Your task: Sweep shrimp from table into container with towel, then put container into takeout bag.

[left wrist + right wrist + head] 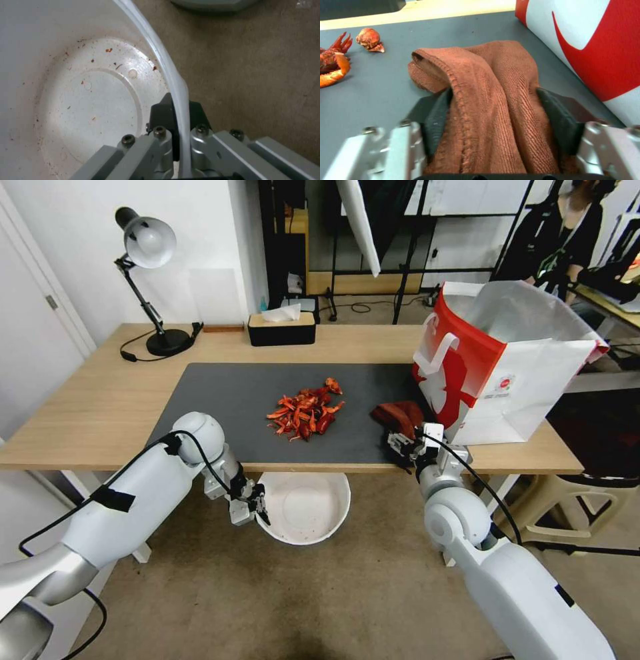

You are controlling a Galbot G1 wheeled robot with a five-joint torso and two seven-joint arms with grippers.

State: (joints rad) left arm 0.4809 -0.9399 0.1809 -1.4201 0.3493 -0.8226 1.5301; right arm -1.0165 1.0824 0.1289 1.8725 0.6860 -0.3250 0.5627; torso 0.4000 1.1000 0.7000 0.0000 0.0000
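Right claw (pixel 405 441) closing around the rust-brown towel (pixel 399 416), at the bench's (pixel 87 407) near edge. Shrimp (pixel 307 413) heaped on the mat toward the robot's left of the towel. Left claw (pixel 257 508) pinching the container's (pixel 305 508) rim below that edge, nearly under the heap.

Glossy red-orange shrimp (pixel 305 414) lie heaped mid-mat on the counter (pixel 93 407), the rust-brown towel (pixel 399 417) bunched beside the upright red-and-white takeout bag (pixel 497 370), and the empty, faintly speckled white container (pixel 305 508) sits below the counter's near edge.
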